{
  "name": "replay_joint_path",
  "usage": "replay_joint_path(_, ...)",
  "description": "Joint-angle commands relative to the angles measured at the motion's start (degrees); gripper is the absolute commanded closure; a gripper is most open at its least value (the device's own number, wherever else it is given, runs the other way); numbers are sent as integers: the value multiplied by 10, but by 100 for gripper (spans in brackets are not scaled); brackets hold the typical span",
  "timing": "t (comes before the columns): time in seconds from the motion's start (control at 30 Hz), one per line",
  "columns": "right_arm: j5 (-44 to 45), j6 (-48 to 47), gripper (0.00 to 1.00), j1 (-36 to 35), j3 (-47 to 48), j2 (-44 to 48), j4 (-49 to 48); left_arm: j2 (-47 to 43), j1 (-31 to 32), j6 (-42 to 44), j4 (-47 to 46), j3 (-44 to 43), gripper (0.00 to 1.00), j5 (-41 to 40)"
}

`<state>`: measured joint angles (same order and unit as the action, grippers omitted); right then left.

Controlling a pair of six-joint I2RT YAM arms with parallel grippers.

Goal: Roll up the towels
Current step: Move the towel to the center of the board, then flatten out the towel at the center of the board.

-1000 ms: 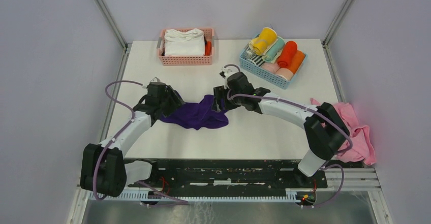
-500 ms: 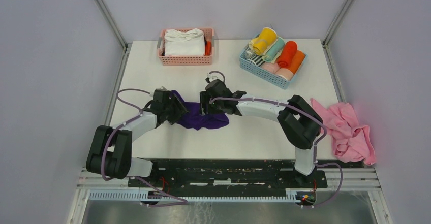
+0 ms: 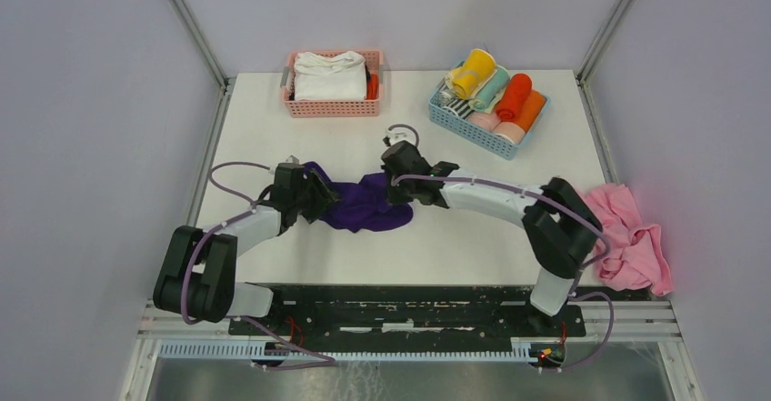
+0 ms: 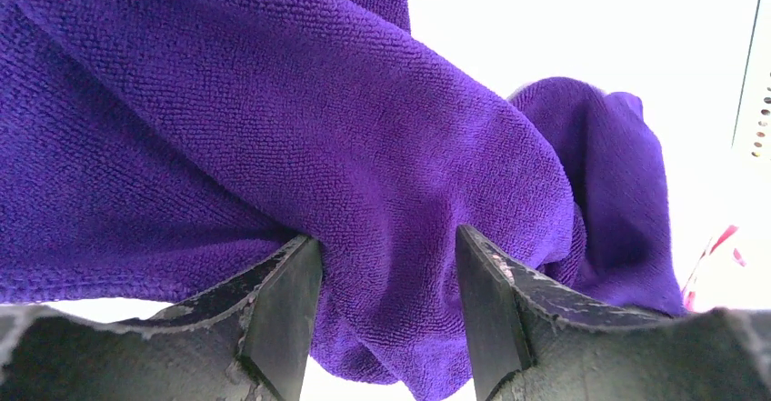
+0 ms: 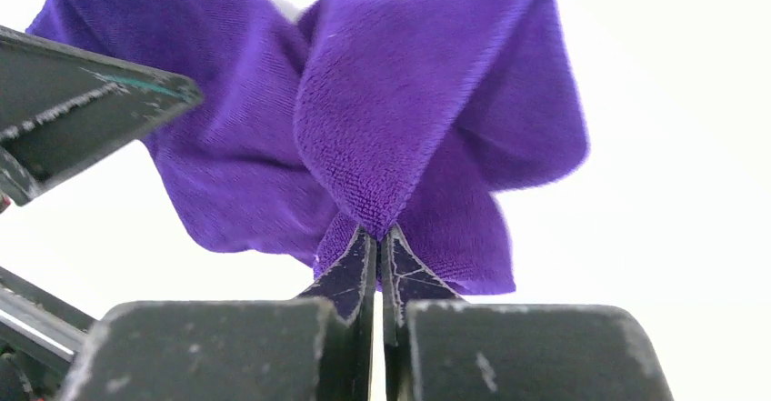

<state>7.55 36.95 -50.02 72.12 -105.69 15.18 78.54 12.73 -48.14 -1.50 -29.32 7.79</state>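
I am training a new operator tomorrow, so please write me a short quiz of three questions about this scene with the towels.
1. True or false: the right gripper is shut on a fold of the purple towel.
2. Where is the pink towel? A: in the pink basket. B: at the right edge of the table. C: on top of the purple towel.
3. What colour is the basket that holds the rolled towels?
Key: 1 true; 2 B; 3 blue.
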Motion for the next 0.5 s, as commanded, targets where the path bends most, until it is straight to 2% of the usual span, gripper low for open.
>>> replay_joint_path(0.0,72,-51,100,41,-59,143,63,20,6,-9,55,33,37,-8)
replay_joint_path(0.17,103,-53,99,153,-157,260,118,14,6,-10,59,36,37,-1)
replay_joint_path(0.2,109,-48,97,176,-173,275,130,10,6,-11,60,36,37,1)
replay_joint_path(0.27,127,-43,84,206,-196,300,155,3,6,-12,65,35,37,12)
replay_joint_path(0.4,155,-44,66,232,-211,329,195,-28,6,-10,96,28,37,27)
replay_joint_path(0.47,152,-53,60,235,-209,339,207,-50,6,-6,119,17,37,30)
